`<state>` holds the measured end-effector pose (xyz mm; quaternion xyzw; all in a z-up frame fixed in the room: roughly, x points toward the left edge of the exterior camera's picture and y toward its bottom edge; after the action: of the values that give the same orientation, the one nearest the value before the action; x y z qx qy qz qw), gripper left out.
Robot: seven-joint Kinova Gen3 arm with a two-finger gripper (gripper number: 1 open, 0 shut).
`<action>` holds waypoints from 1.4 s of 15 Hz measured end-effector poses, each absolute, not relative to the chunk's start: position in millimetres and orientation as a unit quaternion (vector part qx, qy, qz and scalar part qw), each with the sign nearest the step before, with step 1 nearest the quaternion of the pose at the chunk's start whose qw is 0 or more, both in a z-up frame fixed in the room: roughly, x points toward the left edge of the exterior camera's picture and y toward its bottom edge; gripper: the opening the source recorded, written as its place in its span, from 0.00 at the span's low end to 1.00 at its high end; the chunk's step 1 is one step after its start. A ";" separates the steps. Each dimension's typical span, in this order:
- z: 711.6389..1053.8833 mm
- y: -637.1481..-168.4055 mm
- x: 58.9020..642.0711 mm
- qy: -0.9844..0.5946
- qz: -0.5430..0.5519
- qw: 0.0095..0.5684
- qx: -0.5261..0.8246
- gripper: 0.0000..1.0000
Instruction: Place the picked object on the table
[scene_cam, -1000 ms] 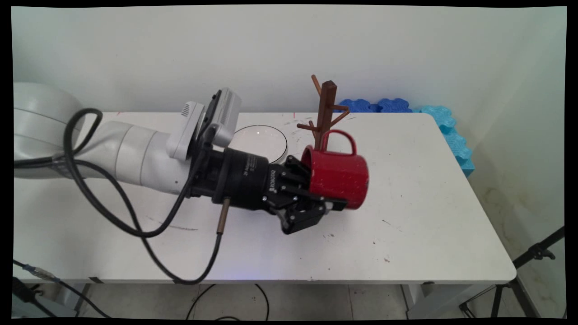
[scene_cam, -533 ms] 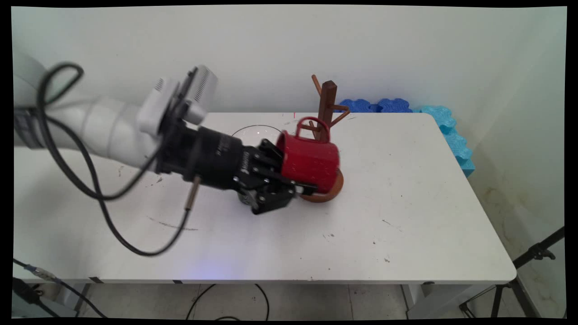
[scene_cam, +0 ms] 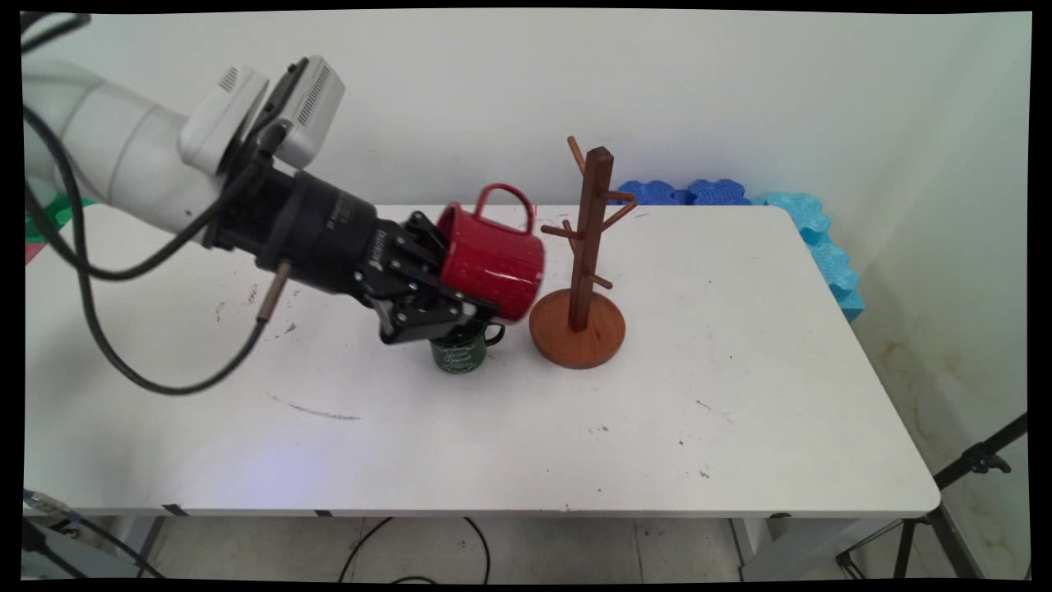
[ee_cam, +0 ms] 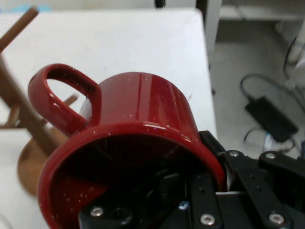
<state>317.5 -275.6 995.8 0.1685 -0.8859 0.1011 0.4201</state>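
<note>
1. Holding the red mug (scene_cam: 491, 261) by its rim, our gripper (scene_cam: 460, 298) has one finger inside the mouth and one outside against the wall, so the jaws are closed on the mug.
2. We see the mug carried on its side, clear of the surface (scene_cam: 740, 395), its mouth turned back toward the wrist and its base pointing toward the picture's right and a little downward.
3. Its long axis runs roughly along the gripper's own line, from upper left to lower right in the main view.
4. We find the handle on the mug's upper side, its loop standing up and open across the view; in the hand view the same handle (ee_cam: 55, 98) curls off to the left of the body.
5. We place the wooden mug tree (scene_cam: 585, 263) just to the right of the mug, upright on its round base; the mug's base end is near the trunk but apart from it, and the pegs sit beside and above the handle's level.
6. We note a dark green mug (scene_cam: 460, 349) standing upright on the surface directly under the gripper, its handle toward the tree's base, untouched.
</note>
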 end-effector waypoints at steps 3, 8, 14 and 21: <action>1008.2 -279.0 324.7 -0.907 0.105 0.369 0.175 0.00; 1018.4 -281.6 327.5 -0.935 0.102 0.289 0.179 0.00; 1021.7 -285.4 318.8 -0.952 0.089 0.221 0.190 0.00; 1009.4 -292.5 300.5 -0.963 0.068 0.158 0.205 0.00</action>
<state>300.5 -292.5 1009.4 0.2051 -0.9635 0.0678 0.1582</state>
